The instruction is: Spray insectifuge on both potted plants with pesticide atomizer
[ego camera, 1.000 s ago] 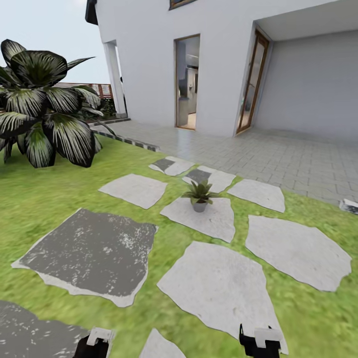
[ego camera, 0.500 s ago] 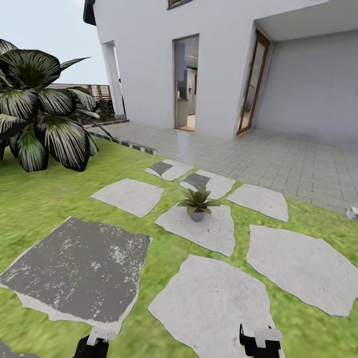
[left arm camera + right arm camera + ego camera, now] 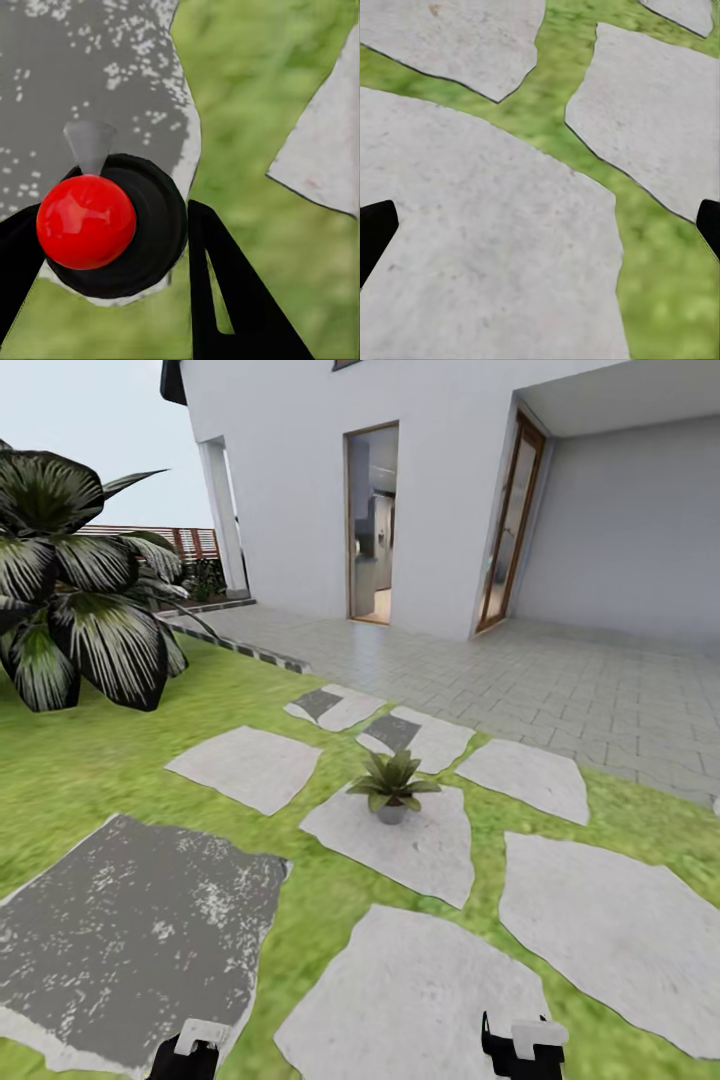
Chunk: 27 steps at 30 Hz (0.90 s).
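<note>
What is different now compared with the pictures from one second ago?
The whole head view has shifted: the camera moved forward, so the potted plant and stepping stones sit lower and nearer. The things themselves have not moved. The left gripper and right gripper stay at the lower edge, the left gripper holding a red-tipped object as seen at the wrist.

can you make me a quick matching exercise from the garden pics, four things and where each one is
Things:
1. potted plant
2. big dark-leaved shrub
3. open doorway
4. dark speckled stone

Places:
A. in the white house wall
B. on the lawn at far left of the head view
C. on a pale stepping stone mid-view
D. in the lawn ahead of the left gripper

Pairs: 1-C, 2-B, 3-A, 4-D
</note>
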### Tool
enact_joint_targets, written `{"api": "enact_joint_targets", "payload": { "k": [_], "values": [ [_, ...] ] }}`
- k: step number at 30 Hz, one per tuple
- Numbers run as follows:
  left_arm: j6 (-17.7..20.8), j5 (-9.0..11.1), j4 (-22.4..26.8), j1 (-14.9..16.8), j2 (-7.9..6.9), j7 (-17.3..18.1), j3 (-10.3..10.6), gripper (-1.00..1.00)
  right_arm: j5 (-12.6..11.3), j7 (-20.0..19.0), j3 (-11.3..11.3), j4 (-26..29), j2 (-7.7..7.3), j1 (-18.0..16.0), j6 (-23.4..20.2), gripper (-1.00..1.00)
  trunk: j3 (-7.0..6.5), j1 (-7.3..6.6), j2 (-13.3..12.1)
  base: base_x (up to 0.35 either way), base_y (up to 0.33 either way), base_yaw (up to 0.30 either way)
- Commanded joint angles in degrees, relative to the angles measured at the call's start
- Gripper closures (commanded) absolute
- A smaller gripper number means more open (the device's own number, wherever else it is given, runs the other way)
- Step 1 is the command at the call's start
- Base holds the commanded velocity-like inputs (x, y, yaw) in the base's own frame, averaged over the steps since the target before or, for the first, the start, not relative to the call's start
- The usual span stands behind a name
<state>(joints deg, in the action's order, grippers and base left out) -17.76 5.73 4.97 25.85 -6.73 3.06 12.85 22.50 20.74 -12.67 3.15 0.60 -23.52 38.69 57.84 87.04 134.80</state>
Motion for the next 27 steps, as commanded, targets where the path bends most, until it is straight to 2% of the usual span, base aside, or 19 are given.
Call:
{"api": "enact_joint_targets", "payload": {
  "k": [1, 27],
  "values": [
    [-0.17, 0.60, -0.05, 0.04, 0.00, 0.28, 0.34, 1.00, 0.61, 0.35, -0.34, -0.02, 0.02, -0.03, 0.07, -1.00, 0.05, 0.02, 0.02, 0.341, -0.103, 0.000],
    [-0.15, 0.60, -0.05, 0.03, 0.05, 0.27, 0.34, 1.00, 0.61, 0.36, -0.34, 0.01, -0.14, -0.03, 0.07, -1.00, 0.05, 0.02, 0.02, 0.341, -0.102, 0.000]
  ]
}}
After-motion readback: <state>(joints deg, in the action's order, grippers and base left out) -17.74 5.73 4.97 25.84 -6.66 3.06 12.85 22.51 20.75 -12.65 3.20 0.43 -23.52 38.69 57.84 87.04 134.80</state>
